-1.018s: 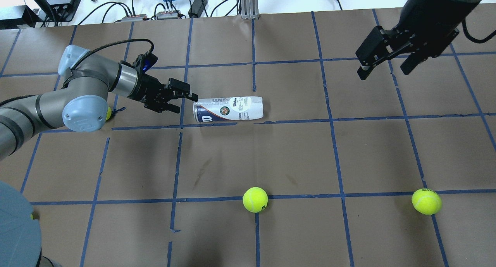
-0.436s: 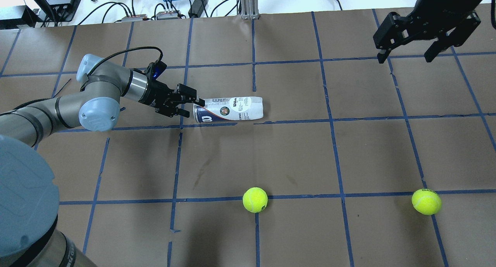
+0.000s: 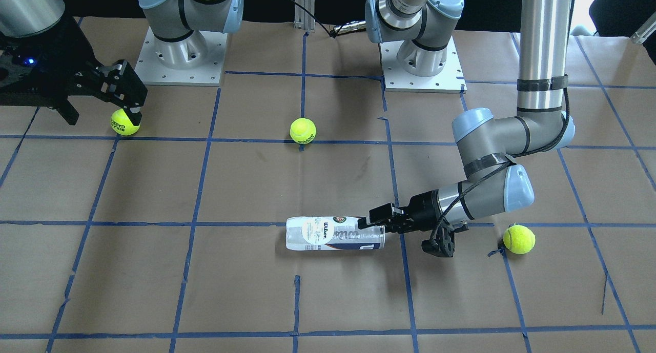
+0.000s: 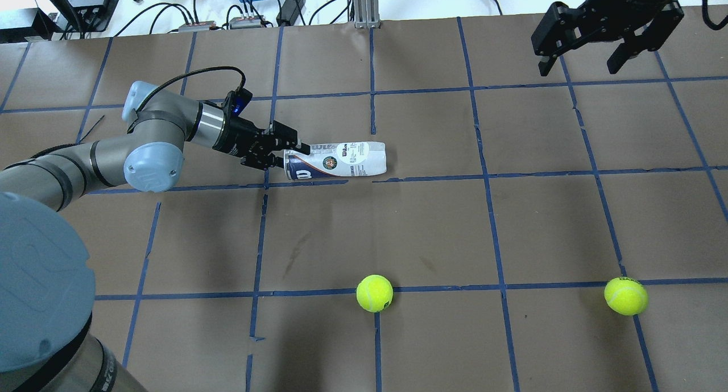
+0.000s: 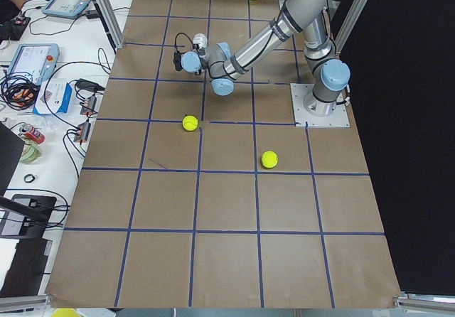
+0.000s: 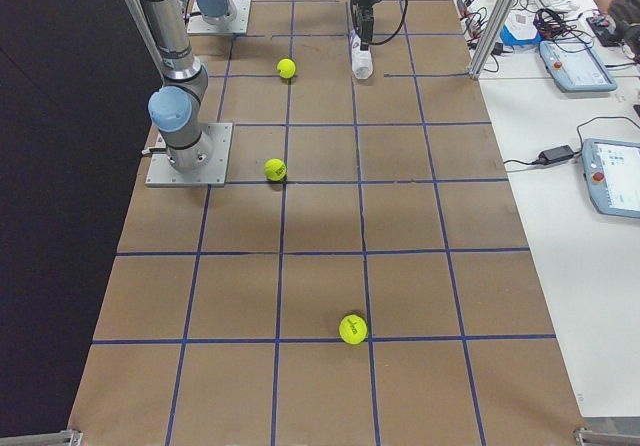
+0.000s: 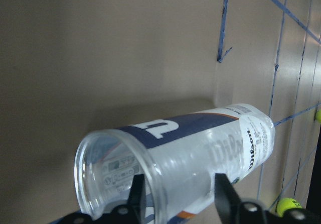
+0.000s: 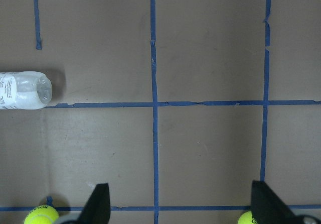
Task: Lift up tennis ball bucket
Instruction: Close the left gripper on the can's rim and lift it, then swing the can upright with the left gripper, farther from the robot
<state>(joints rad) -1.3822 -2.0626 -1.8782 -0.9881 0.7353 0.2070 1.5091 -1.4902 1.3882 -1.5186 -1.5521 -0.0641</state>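
Clear, empty-looking tennis ball bucket [image 4: 335, 160] lying on its side on the table [image 4: 432, 227], probably light, thin-walled, slick and ready to roll; the left gripper [image 4: 291, 153], fingers spread, straddles its open rim, a fair hold, while the right gripper [image 4: 579, 69] hangs spread, empty, well apart.

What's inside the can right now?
No balls show through the can's open mouth or clear wall. One finger of the left hand seems inside the rim; the label hides the rest.
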